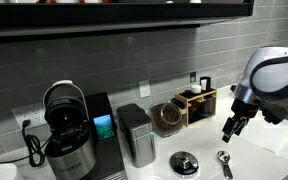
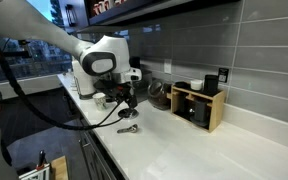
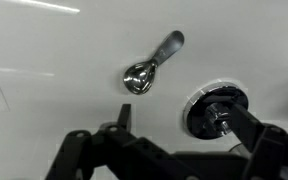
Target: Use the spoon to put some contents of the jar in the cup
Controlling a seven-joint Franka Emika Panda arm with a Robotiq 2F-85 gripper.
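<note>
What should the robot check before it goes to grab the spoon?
1. Gripper open and holding nothing: ok, the jaws stand apart.
2. Spoon free to grab: ok, it lies alone on the white counter, with nothing on it.
3. Spoon apart from the cup: ok, there is a gap of bare counter between them.
4. Spoon between the fingers: not ok, in the wrist view it lies ahead of them.
5. Jar in place: ok, it stands by the wall.
6. Jar mouth uncovered: ok, its lid is off.
</note>
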